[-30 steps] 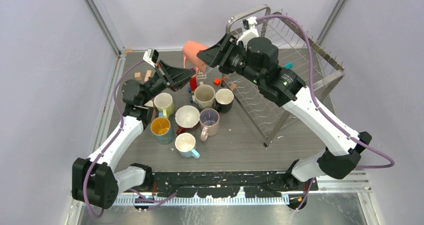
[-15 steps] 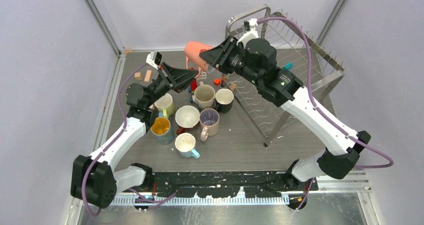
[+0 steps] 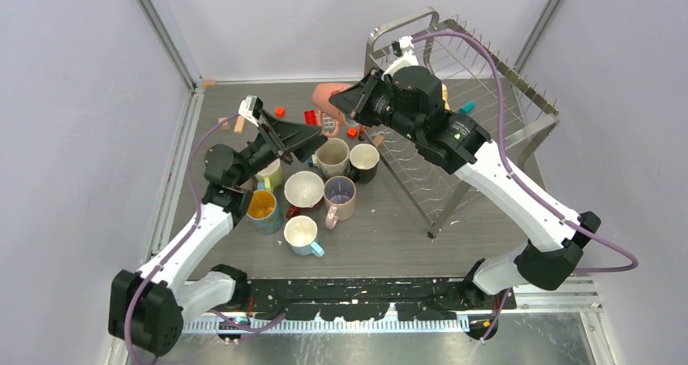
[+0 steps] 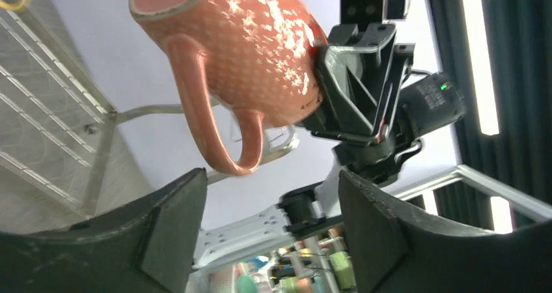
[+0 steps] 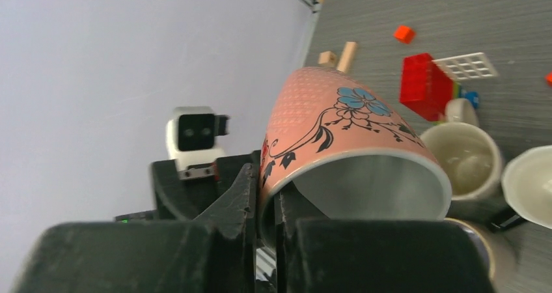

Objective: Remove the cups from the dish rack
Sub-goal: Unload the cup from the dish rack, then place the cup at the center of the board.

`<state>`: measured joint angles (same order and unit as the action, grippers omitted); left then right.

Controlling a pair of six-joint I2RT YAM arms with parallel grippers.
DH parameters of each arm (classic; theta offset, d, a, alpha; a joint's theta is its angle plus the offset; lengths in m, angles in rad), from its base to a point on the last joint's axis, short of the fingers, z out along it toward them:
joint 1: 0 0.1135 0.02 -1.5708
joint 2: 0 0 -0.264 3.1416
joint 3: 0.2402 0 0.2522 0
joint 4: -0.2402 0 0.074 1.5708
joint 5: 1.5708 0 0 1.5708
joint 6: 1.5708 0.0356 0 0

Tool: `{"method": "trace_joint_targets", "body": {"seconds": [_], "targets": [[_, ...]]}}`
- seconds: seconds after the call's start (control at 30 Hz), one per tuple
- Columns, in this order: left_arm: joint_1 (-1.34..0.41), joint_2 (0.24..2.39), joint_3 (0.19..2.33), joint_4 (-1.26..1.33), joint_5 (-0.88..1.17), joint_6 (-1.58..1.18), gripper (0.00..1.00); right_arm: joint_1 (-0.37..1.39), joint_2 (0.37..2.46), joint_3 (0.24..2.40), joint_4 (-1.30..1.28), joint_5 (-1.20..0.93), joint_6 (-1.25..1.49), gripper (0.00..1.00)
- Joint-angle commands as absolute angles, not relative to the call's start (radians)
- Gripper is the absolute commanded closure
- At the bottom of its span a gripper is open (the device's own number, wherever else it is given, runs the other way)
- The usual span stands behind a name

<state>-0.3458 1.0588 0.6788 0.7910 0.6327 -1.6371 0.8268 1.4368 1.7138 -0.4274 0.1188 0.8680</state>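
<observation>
Cups (image 3: 303, 191) on the worktop (image 3: 389, 227) numbered seven; my right end effector (image 5: 267, 205) pinched an eighth, a pink mug (image 4: 254, 45); my left end effector (image 4: 267, 198) stood spread.

This is a robotics lab test cell. A grey table (image 3: 389, 231) is boxed in by plain pale panels (image 3: 81, 138) on aluminium posts (image 3: 165, 34). Two white-and-black arms (image 3: 191, 235) are bolted to a black rail (image 3: 357, 288) along its near edge, and a strip light (image 4: 473, 52) glows overhead.

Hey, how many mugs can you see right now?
8. Seven stand clustered on the table: yellow, mustard, beige, black, cream, pink, light blue. The right gripper holds one salmon mug in the air. More may hide behind that arm in the rack.
</observation>
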Motion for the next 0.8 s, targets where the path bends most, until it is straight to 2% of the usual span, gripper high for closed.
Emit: {"method": "trace_joint_targets", "body": {"seconds": [0.0,0.07,0.13,0.3,0.6,0.77], "targets": [[-0.345,0.944,0.709,0.49,0.624,-1.373,0.2,0.821,1.404,1.806,-0.439,0.18,0.791,0.99],[-0.345,0.901,0.741,0.301,0.591,-1.257,0.12,0.822,1.406,1.842,-0.503,0.182,0.766,0.99],[-0.346,0.868,0.773,0.098,0.546,-1.15,0.1,0.822,1.406,1.865,-0.564,0.178,0.742,0.99],[-0.344,0.84,0.835,-0.125,0.464,-1.007,0.01,0.829,1.397,1.902,-0.733,0.179,0.678,0.99],[-0.344,0.871,0.949,-0.34,0.343,-0.849,0.0,1.001,1.4,1.928,-0.965,0.352,0.595,0.99],[-0.331,0.914,1.039,-0.449,0.296,-0.783,0.0,1.091,1.389,1.867,-1.026,0.407,0.618,0.99]]}}
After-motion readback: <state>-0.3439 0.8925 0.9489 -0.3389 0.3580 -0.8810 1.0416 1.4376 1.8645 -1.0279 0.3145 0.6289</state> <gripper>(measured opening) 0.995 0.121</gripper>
